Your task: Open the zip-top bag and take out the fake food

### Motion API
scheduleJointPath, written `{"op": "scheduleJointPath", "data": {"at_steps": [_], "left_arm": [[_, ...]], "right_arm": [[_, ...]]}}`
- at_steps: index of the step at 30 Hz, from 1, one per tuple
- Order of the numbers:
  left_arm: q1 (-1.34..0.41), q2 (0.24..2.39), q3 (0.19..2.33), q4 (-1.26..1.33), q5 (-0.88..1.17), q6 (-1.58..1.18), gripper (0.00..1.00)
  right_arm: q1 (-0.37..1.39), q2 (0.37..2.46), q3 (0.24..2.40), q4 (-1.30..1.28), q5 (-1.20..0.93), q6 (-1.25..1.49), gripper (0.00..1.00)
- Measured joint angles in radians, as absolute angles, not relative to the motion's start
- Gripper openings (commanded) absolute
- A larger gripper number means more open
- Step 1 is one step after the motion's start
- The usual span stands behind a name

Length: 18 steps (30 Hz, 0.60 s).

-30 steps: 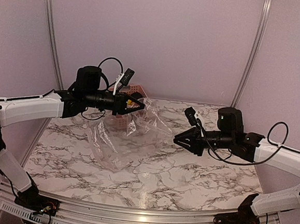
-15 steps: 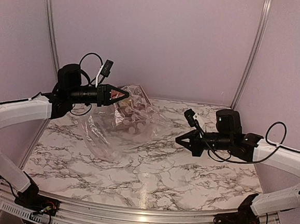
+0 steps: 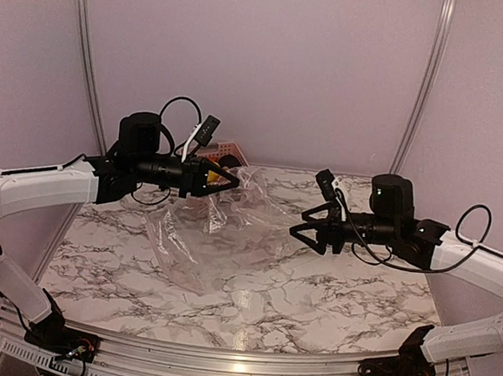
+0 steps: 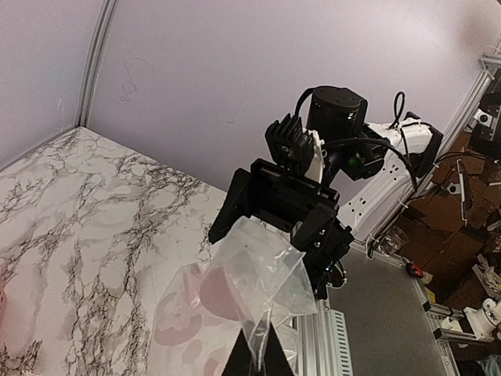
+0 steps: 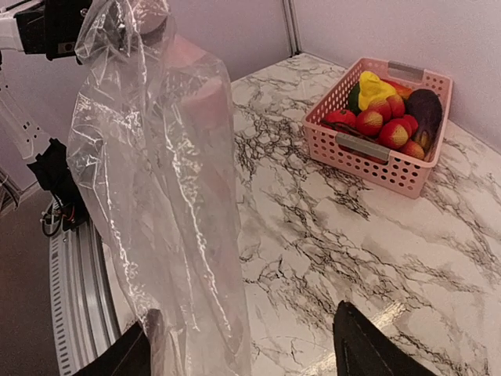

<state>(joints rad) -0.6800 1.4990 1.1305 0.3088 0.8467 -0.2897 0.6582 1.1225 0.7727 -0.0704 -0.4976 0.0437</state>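
The large, clear, crinkly zip-top bag [image 3: 197, 236] is held up by one edge, which is pinched between the pressed-together fingers of the left gripper [image 3: 231, 179]; that arm is stretched level from the left, well above the white marbled table [image 3: 312, 306]. The right gripper [image 3: 305, 236] is pointed level at the bag from the right with its jaws spread, and the hanging film lies just beside one finger [image 5: 131, 356], though contact cannot be told. The fake food [image 5: 387, 117], a heap of yellow, red, green and dark purple plastic toys, is seen lying outside the bag in the pink slotted plastic basket [image 5: 368, 160] at the table's far side.
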Motion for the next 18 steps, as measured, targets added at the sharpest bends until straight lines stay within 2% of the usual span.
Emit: {"op": "scheduleJointPath", "data": {"at_steps": [1,3,11,14,16,18], "left_arm": [[-0.68,1.505,1.132,0.308,0.849,-0.288,0.0],[-0.68,1.512,1.132,0.308,0.855,-0.288,0.0],[-0.68,1.535,1.142,0.308,0.902,-0.307,0.0],[-0.678,1.535,1.144,0.309,0.919,-0.311,0.0],[-0.675,1.535,1.143,0.318,0.927,-0.328,0.0],[-0.672,1.535,1.143,0.342,0.933,-0.352,0.0]], "right_arm": [[0.659,1.122,0.783,-0.068,-0.486,0.04,0.82],[0.658,1.124,0.792,-0.065,-0.483,0.035,0.87],[0.659,1.156,0.786,-0.068,-0.477,0.022,0.86],[0.659,1.154,0.786,-0.071,-0.473,0.017,0.72],[0.659,1.158,0.786,-0.074,-0.49,0.011,0.51],[0.659,1.169,0.786,-0.076,-0.52,0.004,0.34]]}}
